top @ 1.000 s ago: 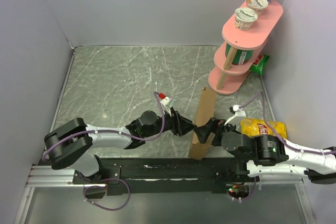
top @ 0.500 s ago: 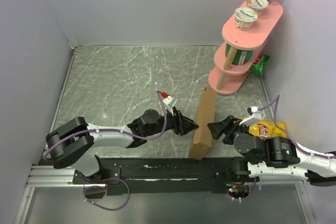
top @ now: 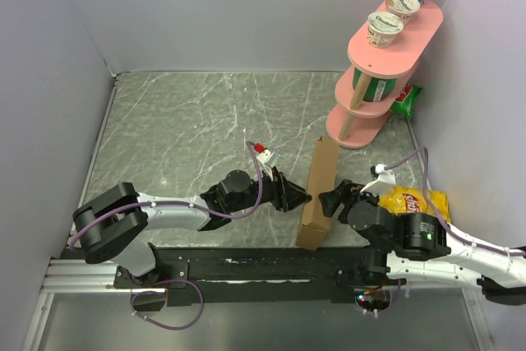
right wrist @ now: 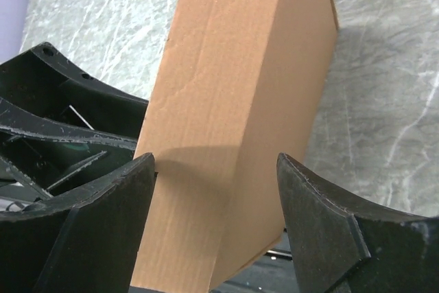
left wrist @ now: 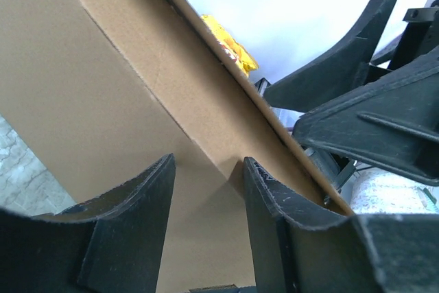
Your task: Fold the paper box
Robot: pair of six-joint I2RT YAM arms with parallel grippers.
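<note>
Position: paper box [top: 322, 177] on its long edge on table [top: 189, 121], long axis running away from bases, squarely between both claws. Left claw [top: 302, 200] half parted, tips at left face, holding nothing. Right claw [top: 326, 201] spread wide, just beside right face, empty. Both about equally near.

I can't tell whether the left claw [top: 302, 199] or right claw [top: 327, 200] touches the upright plain brown cardboard box [top: 322, 168].

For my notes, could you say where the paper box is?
Top view: the paper box stands on edge, front right of centre, between the left end effector and right end effector.
</note>
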